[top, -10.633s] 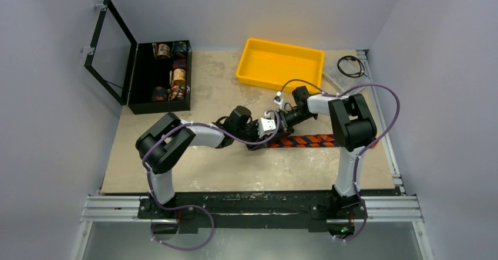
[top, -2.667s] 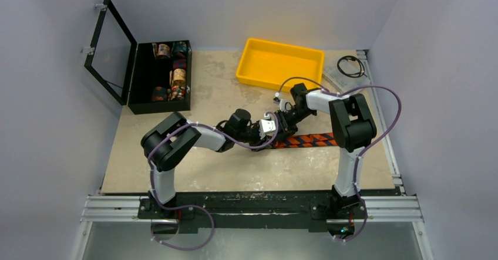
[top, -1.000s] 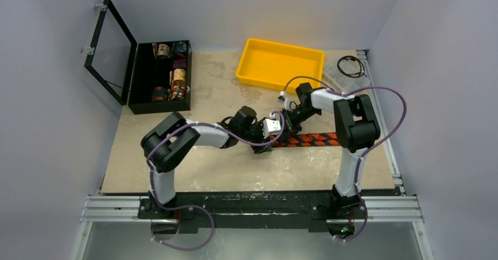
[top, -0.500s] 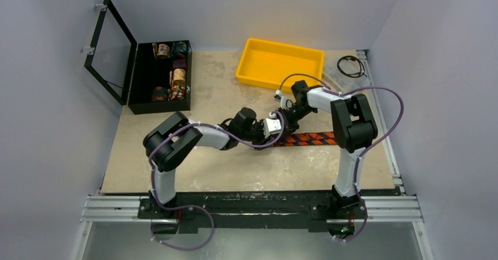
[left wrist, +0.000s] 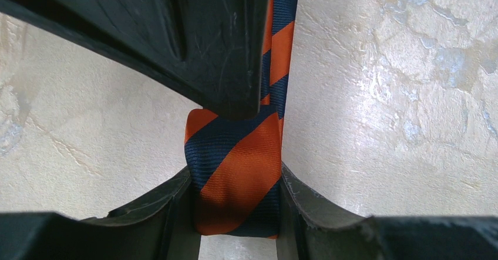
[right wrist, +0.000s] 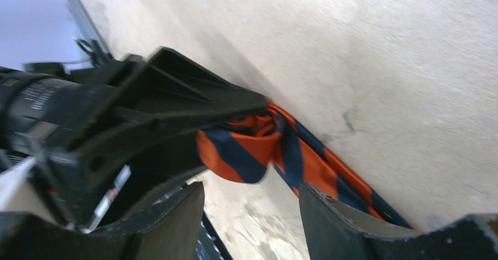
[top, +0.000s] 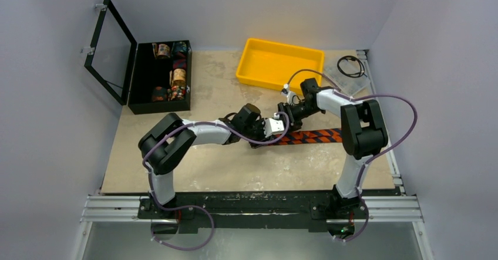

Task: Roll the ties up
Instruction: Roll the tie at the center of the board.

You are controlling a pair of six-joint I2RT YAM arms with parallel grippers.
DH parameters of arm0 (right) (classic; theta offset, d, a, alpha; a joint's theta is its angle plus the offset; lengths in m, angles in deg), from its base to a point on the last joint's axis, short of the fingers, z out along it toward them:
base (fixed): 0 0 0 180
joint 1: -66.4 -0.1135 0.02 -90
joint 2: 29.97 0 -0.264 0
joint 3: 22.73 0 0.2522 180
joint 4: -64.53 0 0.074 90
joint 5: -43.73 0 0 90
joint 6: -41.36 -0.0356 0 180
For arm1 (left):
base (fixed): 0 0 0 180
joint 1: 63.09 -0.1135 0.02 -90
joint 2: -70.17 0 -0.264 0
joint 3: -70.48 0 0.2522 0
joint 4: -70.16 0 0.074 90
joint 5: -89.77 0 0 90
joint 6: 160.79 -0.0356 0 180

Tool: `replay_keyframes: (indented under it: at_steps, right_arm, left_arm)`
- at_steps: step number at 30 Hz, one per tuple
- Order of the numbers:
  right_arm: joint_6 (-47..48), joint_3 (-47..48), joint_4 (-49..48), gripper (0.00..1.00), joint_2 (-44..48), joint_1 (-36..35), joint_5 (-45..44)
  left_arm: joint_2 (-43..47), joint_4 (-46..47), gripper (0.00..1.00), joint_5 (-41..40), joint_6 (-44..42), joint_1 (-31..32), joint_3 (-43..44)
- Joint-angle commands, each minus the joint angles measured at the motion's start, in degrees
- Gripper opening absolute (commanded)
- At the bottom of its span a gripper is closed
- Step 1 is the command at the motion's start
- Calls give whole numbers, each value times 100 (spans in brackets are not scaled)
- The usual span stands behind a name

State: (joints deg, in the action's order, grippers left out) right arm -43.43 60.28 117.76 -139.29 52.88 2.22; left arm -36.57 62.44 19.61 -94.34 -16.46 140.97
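Observation:
The tie, striped orange and dark navy, lies flat on the table to the right of centre. Its near end is wound into a small roll. My left gripper is shut on that roll, one finger pressed on each side. In the top view the left gripper sits at the tie's left end. My right gripper is open, its jaws wide apart and empty, just short of the roll. From above, the right gripper hovers just behind the left one.
A yellow tray stands at the back of the table. At the back left, an open black case holds several patterned fabric rolls, its lid raised. A black cable lies at the back right.
My right gripper has opened and drawn back from the roll. My left gripper has closed on the roll and holds it. The flat length of tie is shorter than several seconds ago.

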Motion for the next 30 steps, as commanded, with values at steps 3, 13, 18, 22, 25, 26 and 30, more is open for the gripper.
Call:
replay_keyframes:
  at_steps: [3, 13, 18, 22, 25, 26, 30]
  right_arm:
    - [-671, -81, -549, 62, -15, -129, 1077]
    - [-298, 149, -292, 45, -507, -221, 94]
    - [-51, -1, -159, 40, -610, -219, -147]
    - [-193, -35, -349, 48, -673, -217, -44]
    - [-252, 6, -463, 15, -692, -212, 168]
    - [-249, 7, -462, 5, -692, -212, 162]
    - [-66, 9, -272, 0, -724, -204, -364]
  left_arm:
    - [-398, -1371, 33, -453, -366, 30, 172]
    - [-424, -1397, 35, -380, -431, 48, 206]
    - [-471, -1399, 35, -350, -439, 48, 242]
    - [-500, -1395, 35, -313, -505, 48, 260]
    - [-499, -1406, 35, -298, -545, 46, 261]
    - [-493, -1410, 35, -282, -550, 40, 260]
    - [-388, -1232, 45, -145, -465, -40, 188]
